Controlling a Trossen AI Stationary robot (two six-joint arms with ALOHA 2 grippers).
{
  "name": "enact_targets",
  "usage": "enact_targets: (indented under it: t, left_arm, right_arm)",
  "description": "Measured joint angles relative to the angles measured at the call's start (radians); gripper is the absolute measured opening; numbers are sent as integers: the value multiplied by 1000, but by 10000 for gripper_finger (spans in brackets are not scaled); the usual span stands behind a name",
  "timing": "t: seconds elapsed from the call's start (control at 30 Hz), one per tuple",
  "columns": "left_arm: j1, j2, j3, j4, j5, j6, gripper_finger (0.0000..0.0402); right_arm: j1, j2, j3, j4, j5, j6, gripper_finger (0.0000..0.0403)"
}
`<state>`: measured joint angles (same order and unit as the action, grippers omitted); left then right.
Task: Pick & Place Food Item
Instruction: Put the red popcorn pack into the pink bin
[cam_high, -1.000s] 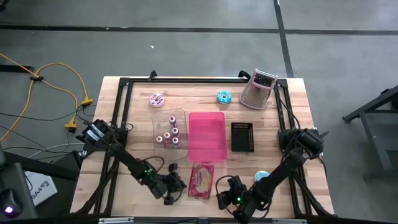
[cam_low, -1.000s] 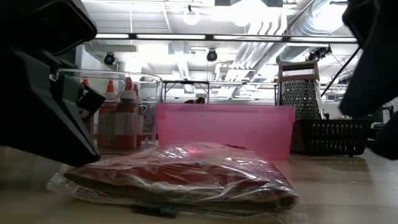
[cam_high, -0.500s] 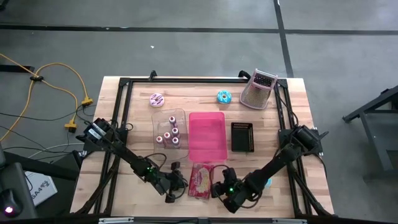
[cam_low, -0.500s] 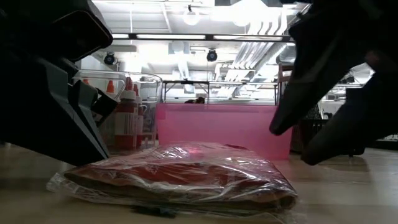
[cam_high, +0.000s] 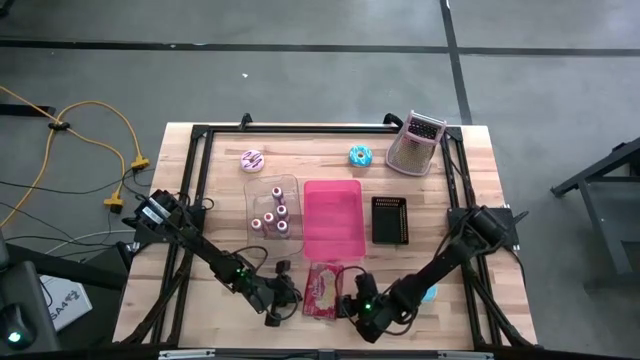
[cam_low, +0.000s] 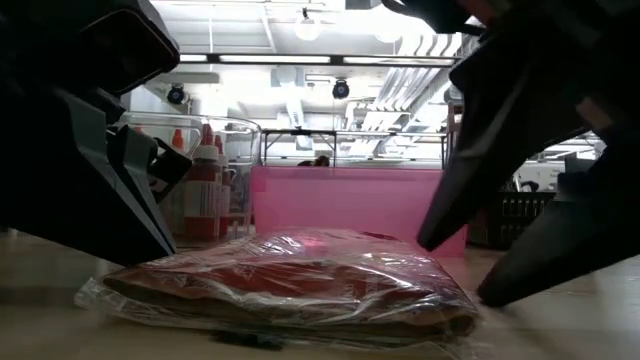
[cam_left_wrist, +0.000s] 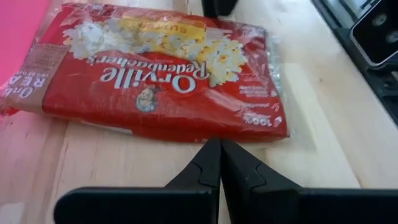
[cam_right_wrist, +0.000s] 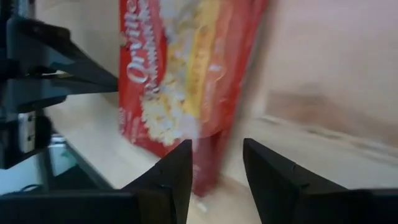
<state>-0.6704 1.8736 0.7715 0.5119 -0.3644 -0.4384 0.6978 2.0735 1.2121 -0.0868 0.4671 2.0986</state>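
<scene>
A red popcorn bag (cam_high: 323, 288) in clear wrap lies flat on the wooden table, just nearer than the pink tray (cam_high: 333, 218). My left gripper (cam_high: 289, 294) is shut, its fingertips (cam_left_wrist: 215, 144) right at the bag's left long edge. My right gripper (cam_high: 351, 304) is open at the bag's right near corner. In the right wrist view (cam_right_wrist: 216, 144) its two fingers stand on either side of that corner. In the low view (cam_low: 450, 272) one finger hangs above the bag's right edge and the other is down by the table. My left gripper's shut fingertips reach the middle of the bag's left long edge (cam_left_wrist: 200, 137), coming slanting down from the table's left. I cannot tell whether they touch the wrap. The bag lies flat on the table.
Behind the bag stand the pink tray, a clear box of small bottles (cam_high: 272, 212) and a black basket (cam_high: 389, 220). A grater (cam_high: 415, 143), a pink donut (cam_high: 252, 160) and a blue donut (cam_high: 360, 155) sit at the far edge. A blue item (cam_high: 428, 292) lies near right.
My right gripper has moved toward the table's left, up to the bag's right near corner, sinking a little and rolling as it went. Its fingers have stayed open. The bag has not moved.
</scene>
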Motion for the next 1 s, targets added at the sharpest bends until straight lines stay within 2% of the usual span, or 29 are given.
enact_targets:
  t: [0.1, 0.43, 0.83, 1.0]
  left_arm:
    - [0, 0, 0, 16, 18, -1, 1]
    - [1, 0, 0, 28, 24, -3, 1]
    - [5, 0, 0, 28, 43, -19, 1]
    - [26, 8, 0, 28, 78, -48, 1]
  right_arm:
    - [-2, 27, 1, 66, 0, -1, 133]
    - [-5, 40, 2, 85, 34, -10, 133]
    - [-7, 42, 0, 97, 152, -35, 133]
    - [-11, 42, 0, 95, 126, -42, 133]
